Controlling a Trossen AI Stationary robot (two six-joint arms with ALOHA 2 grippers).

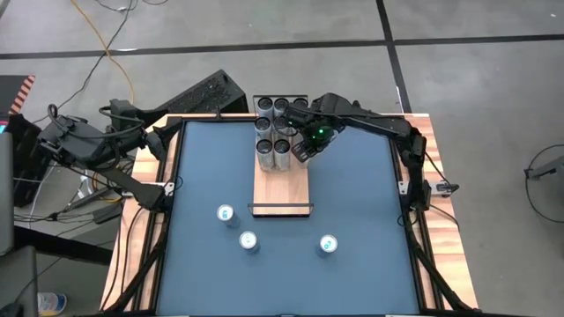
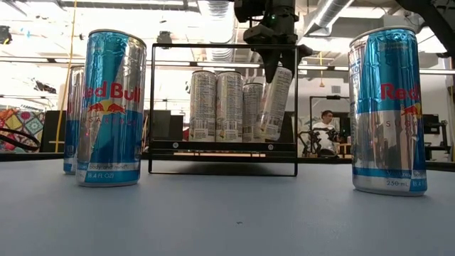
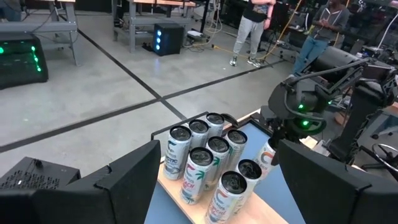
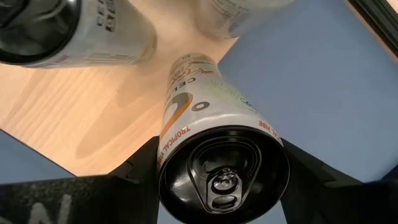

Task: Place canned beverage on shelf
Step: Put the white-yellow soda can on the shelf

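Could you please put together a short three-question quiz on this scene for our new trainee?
1. True or false: the can in the right pincer hangs tilted.
2. How many blue cans stand on the table off the shelf? A) two B) three C) five
3. Fill in: the left pincer waits at the table's far ____ corner.

Key: 1 true; 2 B, namely one, another and a third; 3 left.
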